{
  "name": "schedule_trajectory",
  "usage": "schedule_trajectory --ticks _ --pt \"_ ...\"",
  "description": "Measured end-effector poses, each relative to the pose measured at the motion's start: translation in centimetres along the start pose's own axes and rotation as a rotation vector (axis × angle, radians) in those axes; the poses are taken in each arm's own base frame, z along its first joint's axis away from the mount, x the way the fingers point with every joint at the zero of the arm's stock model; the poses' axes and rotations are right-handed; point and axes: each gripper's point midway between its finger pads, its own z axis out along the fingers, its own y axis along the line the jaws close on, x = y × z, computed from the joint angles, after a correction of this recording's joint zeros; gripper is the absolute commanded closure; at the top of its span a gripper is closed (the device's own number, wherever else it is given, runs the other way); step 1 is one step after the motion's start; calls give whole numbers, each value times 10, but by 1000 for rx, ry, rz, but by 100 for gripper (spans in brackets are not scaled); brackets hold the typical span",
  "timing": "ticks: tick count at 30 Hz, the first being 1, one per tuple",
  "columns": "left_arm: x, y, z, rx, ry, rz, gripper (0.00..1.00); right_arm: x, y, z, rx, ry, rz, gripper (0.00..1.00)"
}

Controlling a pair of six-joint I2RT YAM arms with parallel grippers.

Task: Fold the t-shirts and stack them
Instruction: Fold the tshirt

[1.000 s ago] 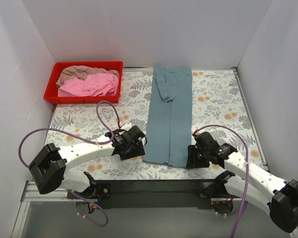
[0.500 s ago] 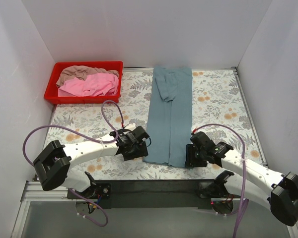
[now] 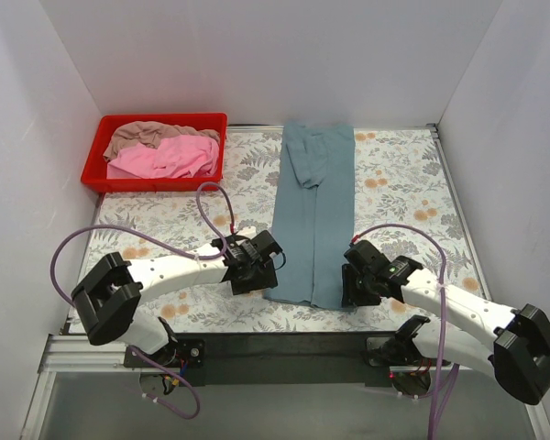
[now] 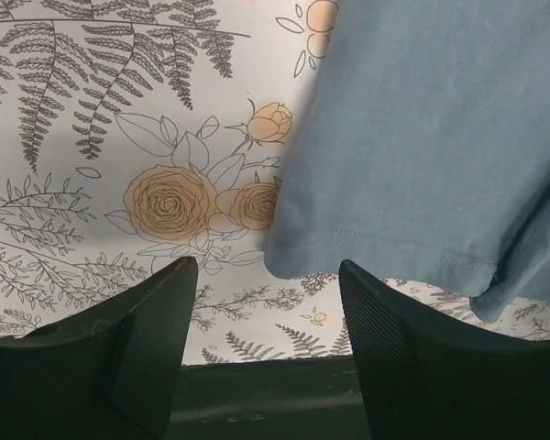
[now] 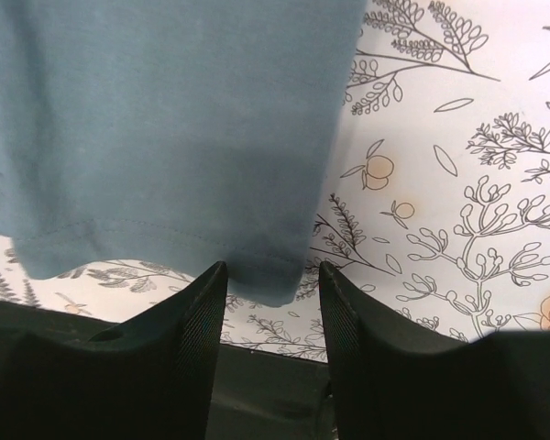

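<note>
The blue-grey t-shirt (image 3: pixel 313 215) lies as a long narrow strip down the middle of the table, sleeves folded in. My left gripper (image 3: pixel 268 261) is open beside its near left corner (image 4: pixel 298 257); the hem sits just ahead of the open jaws. My right gripper (image 3: pixel 347 280) is open at the near right corner (image 5: pixel 275 289), whose tip lies between the jaws. The pink t-shirt (image 3: pixel 170 158) and the beige-tan t-shirt (image 3: pixel 142 135) lie crumpled in the red tray (image 3: pixel 99 147).
The floral tablecloth (image 3: pixel 394 197) covers the table. The dark front edge of the table (image 4: pixel 275 394) runs just below both grippers. White walls close in the left, back and right sides.
Both grippers have moved inward toward the near corners of the blue-grey t-shirt, the left one to the right, the right one to the left. The shirt has not moved.
</note>
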Motion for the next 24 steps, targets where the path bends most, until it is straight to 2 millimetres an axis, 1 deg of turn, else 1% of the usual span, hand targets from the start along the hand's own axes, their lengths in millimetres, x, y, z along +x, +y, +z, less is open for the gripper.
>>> schedule_trajectory --ticks 3,6,10,15,16,18,19,21,22,23,24 --pt "1 0 2 -10 5 7 38 6 -5 5 42 32 -18 51" --pt "4 2 6 -28 14 17 38 7 -5 6 59 35 -34 53" --pt "10 5 9 -48 26 33 38 8 -3 7 83 35 -64 54" --pt "12 3 8 -54 31 47 38 9 -2 8 97 39 -79 60" --pt "13 3 9 -54 32 49 38 9 -1 8 99 42 -80 62" --pt "13 1 10 -56 33 53 38 9 0 9 97 43 -77 72" --pt "13 1 10 -58 34 54 38 9 3 9 88 43 -72 79" --pt "14 2 11 -63 36 56 38 9 6 10 76 44 -68 86" --pt "14 2 12 -66 38 57 38 9 7 10 72 43 -69 96" --pt "15 2 12 -68 39 58 38 9 8 10 68 42 -71 98" --pt "15 2 12 -70 39 58 38 9 8 9 69 41 -69 99"
